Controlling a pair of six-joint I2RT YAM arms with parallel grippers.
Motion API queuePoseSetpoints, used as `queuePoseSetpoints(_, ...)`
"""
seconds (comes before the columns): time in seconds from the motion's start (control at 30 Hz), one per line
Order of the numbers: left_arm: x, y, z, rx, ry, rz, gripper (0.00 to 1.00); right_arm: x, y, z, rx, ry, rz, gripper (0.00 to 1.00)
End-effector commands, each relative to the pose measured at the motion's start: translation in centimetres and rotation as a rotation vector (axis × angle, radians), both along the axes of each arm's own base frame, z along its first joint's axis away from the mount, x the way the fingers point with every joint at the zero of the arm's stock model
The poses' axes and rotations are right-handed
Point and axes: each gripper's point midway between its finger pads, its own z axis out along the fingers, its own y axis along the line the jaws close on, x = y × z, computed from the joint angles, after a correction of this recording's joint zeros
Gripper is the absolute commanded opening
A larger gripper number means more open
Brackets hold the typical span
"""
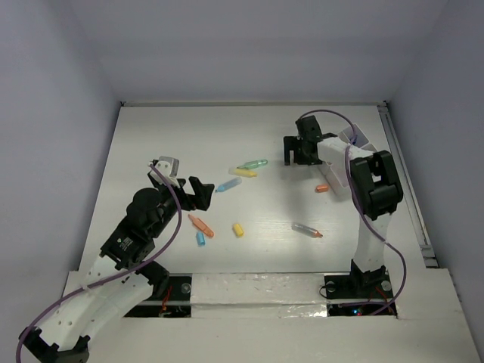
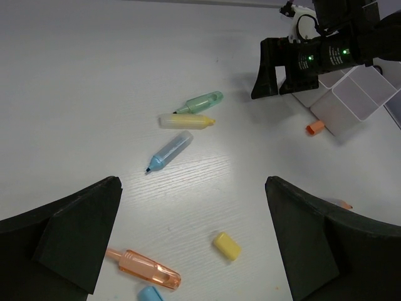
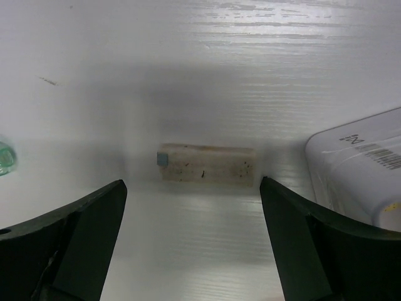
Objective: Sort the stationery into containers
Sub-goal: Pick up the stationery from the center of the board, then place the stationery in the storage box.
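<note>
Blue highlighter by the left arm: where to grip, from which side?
Mid-barrel of the blue highlighter, from straight above with the left pincer, fingers across its width. It lies flat and diagonal, clear of the yellow highlighter, so a wrist turn probably squares it up.

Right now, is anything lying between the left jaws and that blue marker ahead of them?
No. In the left wrist view only bare table separates the open left jaws from the blue marker. The top view shows the same short, bare stretch.
</note>
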Motion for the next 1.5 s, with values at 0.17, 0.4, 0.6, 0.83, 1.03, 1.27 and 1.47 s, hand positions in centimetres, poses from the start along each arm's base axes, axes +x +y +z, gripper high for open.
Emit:
queuePoseSetpoints(0.17, 0.4, -0.2, 1.7, -0.025, -0.047, -0.003, 0.99, 2.2, 1.0, -0.4, -0.051, -0.047, -0.008, 0.76)
queuePoseSetpoints(0.4, 0.3, -0.2, 1.8, -0.026, -0.050, -0.003, 0.99, 2.8, 0.9, 0.3, -0.055, -0.073, -0.017, 0.52)
queuePoseSetpoints(0.6, 0.4, -0.2, 1.8, -0.026, -0.050, -0.003, 0.99, 2.9, 1.3, 6.0, -0.012, -0.213, -0.017, 0.44)
queuePoseSetpoints(0.83, 0.3, -0.2, 1.9, -0.028, -0.052, -0.004, 0.99, 1.9, -2.0, 12.9, -0.078, -0.358, -0.101, 0.44)
queuePoseSetpoints(1.03, 0.1, -0.1, 2.0, -0.033, -0.056, -0.005, 0.99, 0.8, -5.8, 12.9, -0.183, -0.342, -0.188, 0.45)
queuePoseSetpoints(1.27, 0.1, -0.1, 2.1, -0.035, -0.061, -0.007, 0.99, 0.1, -9.4, 12.2, -0.290, -0.300, -0.263, 0.46)
queuePoseSetpoints(1.47, 0.1, -0.2, 2.0, -0.033, -0.056, -0.013, 0.99, -0.1, -9.9, 11.9, -0.315, -0.291, -0.274, 0.56)
